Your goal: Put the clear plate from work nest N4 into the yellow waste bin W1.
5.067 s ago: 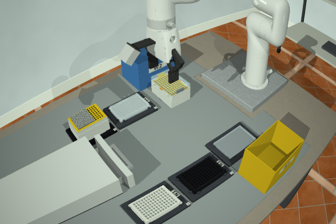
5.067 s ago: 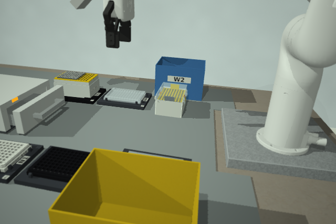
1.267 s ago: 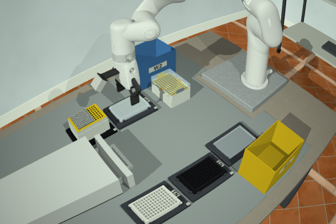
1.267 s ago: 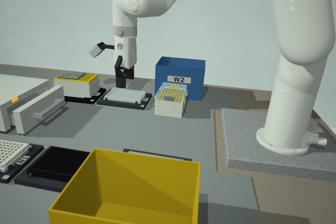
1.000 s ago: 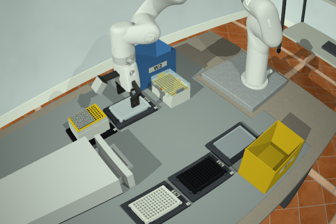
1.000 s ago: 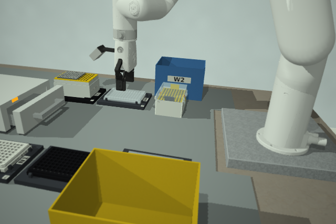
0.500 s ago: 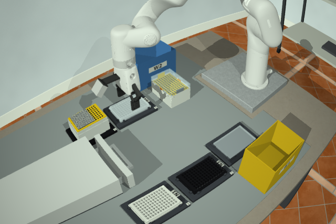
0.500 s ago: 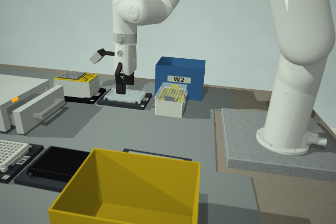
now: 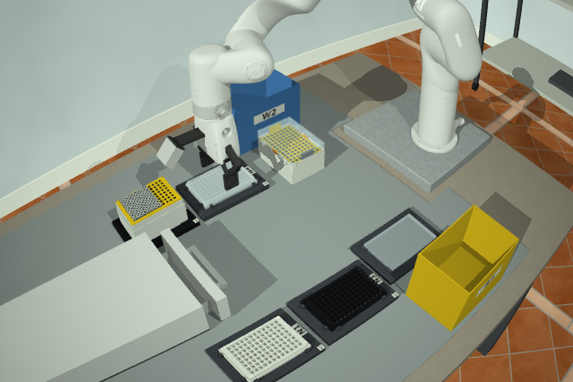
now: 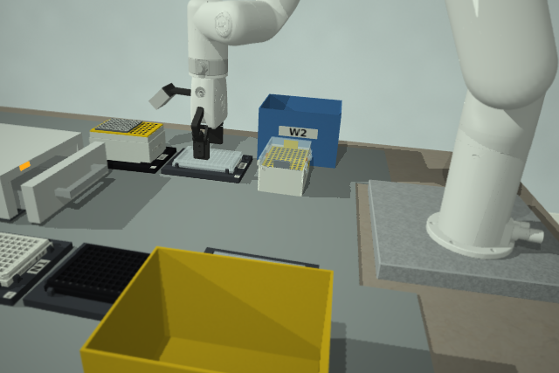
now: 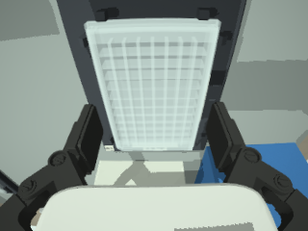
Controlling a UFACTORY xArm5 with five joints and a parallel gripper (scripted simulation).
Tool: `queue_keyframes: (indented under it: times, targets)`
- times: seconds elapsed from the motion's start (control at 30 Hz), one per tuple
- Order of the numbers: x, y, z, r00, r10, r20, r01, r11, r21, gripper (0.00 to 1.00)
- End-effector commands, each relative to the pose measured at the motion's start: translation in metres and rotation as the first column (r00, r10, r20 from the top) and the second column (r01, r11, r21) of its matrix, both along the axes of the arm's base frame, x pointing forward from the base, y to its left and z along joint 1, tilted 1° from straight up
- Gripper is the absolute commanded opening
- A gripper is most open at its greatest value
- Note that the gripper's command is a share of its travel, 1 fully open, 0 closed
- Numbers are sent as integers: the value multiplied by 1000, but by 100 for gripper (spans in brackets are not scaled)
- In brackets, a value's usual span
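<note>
The clear plate (image 9: 217,184) lies flat in its dark work nest at the back left of the bench. It also shows in the exterior view (image 10: 208,159) and in the wrist view (image 11: 153,84). My gripper (image 9: 229,178) is low over the plate's end nearest the blue bin and is open. In the wrist view my gripper (image 11: 154,116) has one finger on each long side of the plate, with a small gap on both sides. The yellow waste bin W1 (image 9: 464,264) stands upright and empty at the bench's front right edge, and shows close up in the exterior view (image 10: 211,310).
The blue bin W2 (image 9: 266,107) and the tip box (image 9: 291,148) stand right of the nest. A yellow-topped rack (image 9: 148,204) stands to its left. The cooler (image 9: 88,308) has its drawer (image 9: 196,271) part out. A black plate (image 9: 345,296), a white plate (image 9: 263,347) and a clear, lid-like plate line the front.
</note>
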State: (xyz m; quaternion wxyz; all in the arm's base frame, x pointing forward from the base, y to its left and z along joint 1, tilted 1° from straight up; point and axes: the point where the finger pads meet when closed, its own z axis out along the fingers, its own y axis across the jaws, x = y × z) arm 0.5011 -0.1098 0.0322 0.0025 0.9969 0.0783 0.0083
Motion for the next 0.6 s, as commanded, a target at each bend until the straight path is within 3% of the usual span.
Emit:
queue_keyframes:
  times: [0.0, 0.57]
  targets:
    - [1, 0, -1, 1000, 0, 4, 0, 1000, -1, 100]
    - [2, 0, -11, 1000, 0, 4, 0, 1000, -1, 100]
